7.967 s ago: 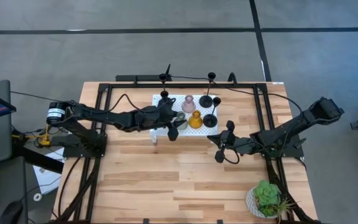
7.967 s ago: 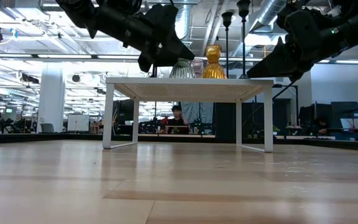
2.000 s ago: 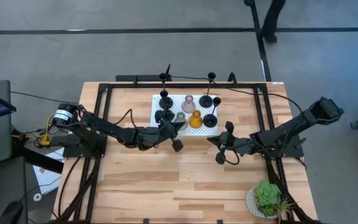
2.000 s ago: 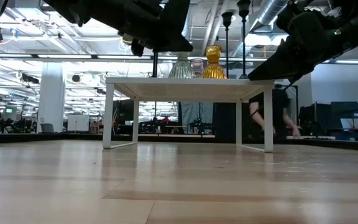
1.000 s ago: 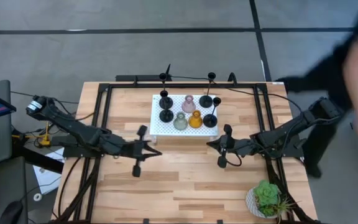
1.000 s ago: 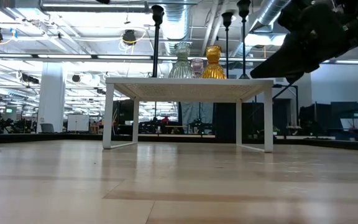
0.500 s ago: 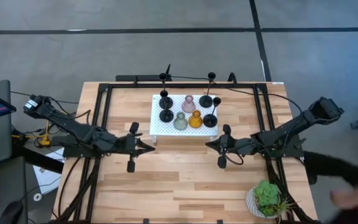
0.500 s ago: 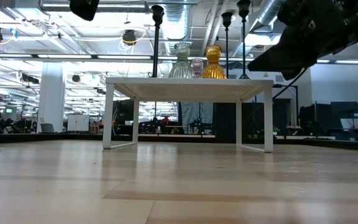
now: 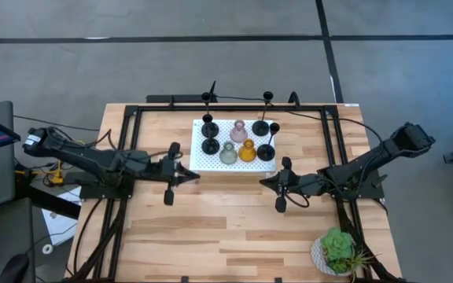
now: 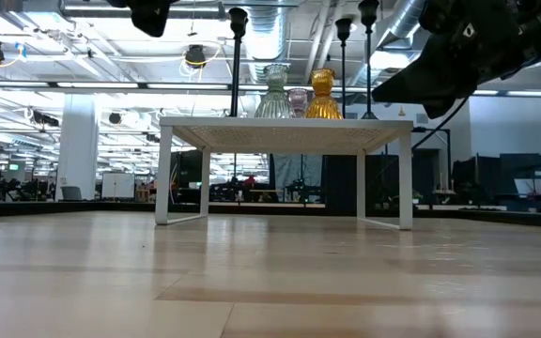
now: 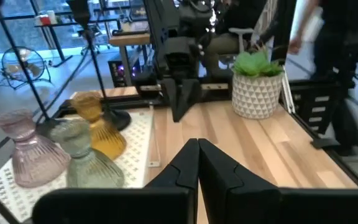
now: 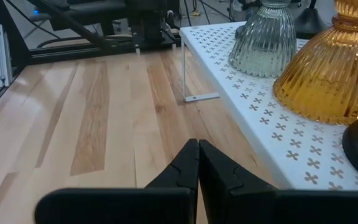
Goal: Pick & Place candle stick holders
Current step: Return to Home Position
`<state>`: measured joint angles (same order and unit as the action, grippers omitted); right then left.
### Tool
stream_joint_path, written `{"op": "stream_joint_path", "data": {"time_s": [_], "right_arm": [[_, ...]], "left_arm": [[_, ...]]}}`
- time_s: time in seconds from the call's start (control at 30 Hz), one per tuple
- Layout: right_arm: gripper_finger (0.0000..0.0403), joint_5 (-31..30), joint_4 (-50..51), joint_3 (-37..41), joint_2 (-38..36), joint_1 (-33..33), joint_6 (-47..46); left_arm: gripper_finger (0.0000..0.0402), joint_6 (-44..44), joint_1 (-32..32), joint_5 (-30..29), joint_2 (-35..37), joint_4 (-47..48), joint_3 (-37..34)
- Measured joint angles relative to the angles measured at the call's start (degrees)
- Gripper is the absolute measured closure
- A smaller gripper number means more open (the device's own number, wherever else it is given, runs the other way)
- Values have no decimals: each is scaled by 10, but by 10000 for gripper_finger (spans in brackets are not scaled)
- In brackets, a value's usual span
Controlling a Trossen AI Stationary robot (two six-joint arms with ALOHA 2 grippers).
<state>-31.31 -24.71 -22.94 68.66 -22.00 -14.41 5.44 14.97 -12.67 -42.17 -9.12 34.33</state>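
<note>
Candle stick holders [image 9: 228, 154] grouped on white platform [image 9: 201, 163] near bench [image 9: 226, 228] far edge. Left gripper [image 9: 191, 175], right gripper [image 9: 263, 181] flanking platform, fingers pressed together.

The platform [image 12: 253, 118] is patterned with small cross-shaped holes on white. Ribbing is seen on the amber holder [image 12: 331, 74], the pink holder [image 11: 27, 155] and the pale green holder [image 12: 266, 43]. The stemmed holders [image 9: 210, 145] are coloured matte black.

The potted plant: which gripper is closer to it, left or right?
Right. The right gripper sits mid-table in front of the white shelf, on the same half as the potted plant. The left gripper is farther off, by the shelf's opposite front corner.
</note>
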Motion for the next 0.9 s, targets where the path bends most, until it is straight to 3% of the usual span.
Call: {"op": "stream_joint_path", "data": {"time_s": [0.17, 0.47, 0.67, 0.9], "right_arm": [[403, 0, -6, 0, -1, 0, 6], [403, 7, -10, -13, -72, 0, 104], [403, 149, 65, -13, -190, 17, 130], [403, 287, 154, -13, -345, 90, 129]], "left_arm": [[395, 0, -30, 43, 26, -1, 0], [395, 22, -30, 44, 110, 26, 0], [395, 18, -29, 44, 173, 90, 0], [395, 22, -29, 41, 180, 105, 0]]}}
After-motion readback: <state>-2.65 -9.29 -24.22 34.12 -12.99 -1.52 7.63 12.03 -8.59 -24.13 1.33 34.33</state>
